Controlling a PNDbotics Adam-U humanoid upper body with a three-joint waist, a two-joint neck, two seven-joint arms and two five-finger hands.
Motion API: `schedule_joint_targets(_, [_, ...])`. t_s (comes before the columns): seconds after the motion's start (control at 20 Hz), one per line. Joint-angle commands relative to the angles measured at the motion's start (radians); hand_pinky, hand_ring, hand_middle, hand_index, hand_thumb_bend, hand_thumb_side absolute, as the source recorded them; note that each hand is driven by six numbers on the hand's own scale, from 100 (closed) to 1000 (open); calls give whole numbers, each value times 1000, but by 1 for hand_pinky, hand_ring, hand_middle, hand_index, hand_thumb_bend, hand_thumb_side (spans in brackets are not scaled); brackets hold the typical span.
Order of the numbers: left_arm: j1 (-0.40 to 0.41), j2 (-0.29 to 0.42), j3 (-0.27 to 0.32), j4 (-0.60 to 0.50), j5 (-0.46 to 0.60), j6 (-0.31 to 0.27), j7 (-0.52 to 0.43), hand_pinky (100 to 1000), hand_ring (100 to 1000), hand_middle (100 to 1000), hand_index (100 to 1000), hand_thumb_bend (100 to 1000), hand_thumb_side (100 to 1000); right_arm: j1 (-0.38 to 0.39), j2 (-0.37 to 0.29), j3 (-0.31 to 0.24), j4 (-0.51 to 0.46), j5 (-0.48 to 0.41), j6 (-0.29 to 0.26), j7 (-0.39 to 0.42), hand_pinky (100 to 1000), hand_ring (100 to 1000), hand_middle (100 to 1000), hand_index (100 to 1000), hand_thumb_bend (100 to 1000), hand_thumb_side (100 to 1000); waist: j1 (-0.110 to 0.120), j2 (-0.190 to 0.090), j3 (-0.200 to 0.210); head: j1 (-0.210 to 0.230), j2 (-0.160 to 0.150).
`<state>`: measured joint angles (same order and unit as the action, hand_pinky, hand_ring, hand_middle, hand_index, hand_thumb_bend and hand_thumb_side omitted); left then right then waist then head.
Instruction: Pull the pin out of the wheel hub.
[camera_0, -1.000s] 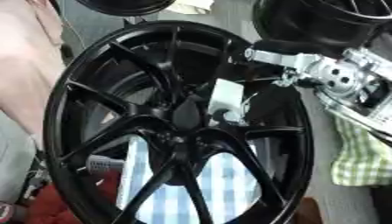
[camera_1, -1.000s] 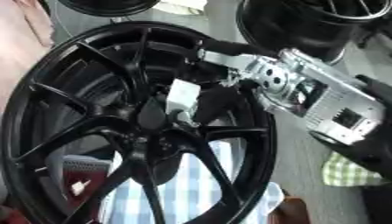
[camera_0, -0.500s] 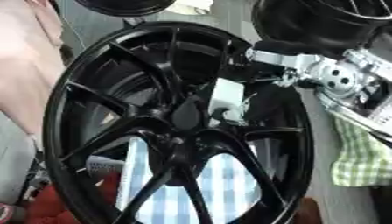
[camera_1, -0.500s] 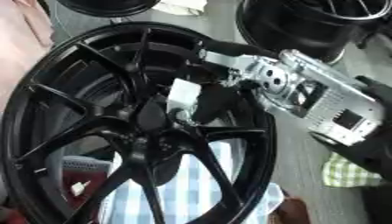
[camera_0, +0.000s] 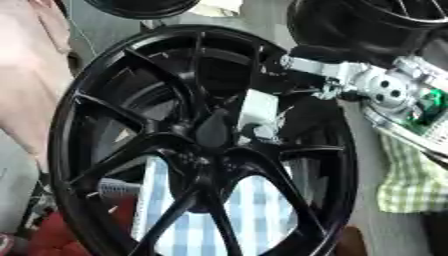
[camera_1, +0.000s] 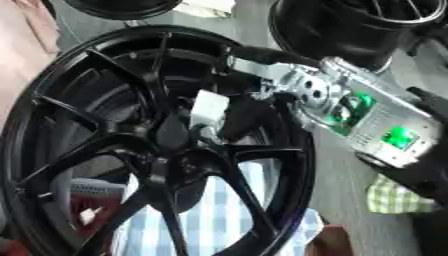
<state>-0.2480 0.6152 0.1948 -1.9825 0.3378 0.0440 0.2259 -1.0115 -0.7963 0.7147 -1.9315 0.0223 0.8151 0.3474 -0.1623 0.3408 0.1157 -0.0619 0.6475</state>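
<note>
A large black alloy wheel (camera_0: 131, 125) stands tilted and fills most of both views, its spokes meeting at the hub (camera_0: 210, 132). A small white pin (camera_0: 257, 110) sticks out just right of the hub. My right hand (camera_1: 306, 90), silver and black, reaches in from the right across the rim. Its dark fingers (camera_1: 238, 119) curl against the right side of the pin, and one black finger lies stretched along the upper rim. Dark fingers against the dark wheel hide the exact contact. My left hand shows in no view.
Two more black wheels stand behind, one at the top left (camera_0: 144, 6) and one at the top right (camera_0: 367, 22). A blue-and-white checked cloth (camera_0: 254, 215) shows through the spokes. A green checked cloth (camera_0: 411, 185) lies at right, pink fabric (camera_0: 26, 75) at left.
</note>
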Motion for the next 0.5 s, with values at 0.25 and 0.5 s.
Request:
schedule_joint_targets(0.25, [-5,13,3,-17,-4,-3,-9,774,714,619,768,161,679,-15,-27,-19,-21,-2,24,3,783,797,501,668,414,270,8,-24,-3,5,-14])
schedule_joint_targets(0.5, [-4,12,3,-17,-5,-5,-11,775,715,620,768,159,682,-14,-28,-18,-21,-7,32,-2,769,781,477,640,394,246,7,-26,-4,7,-15])
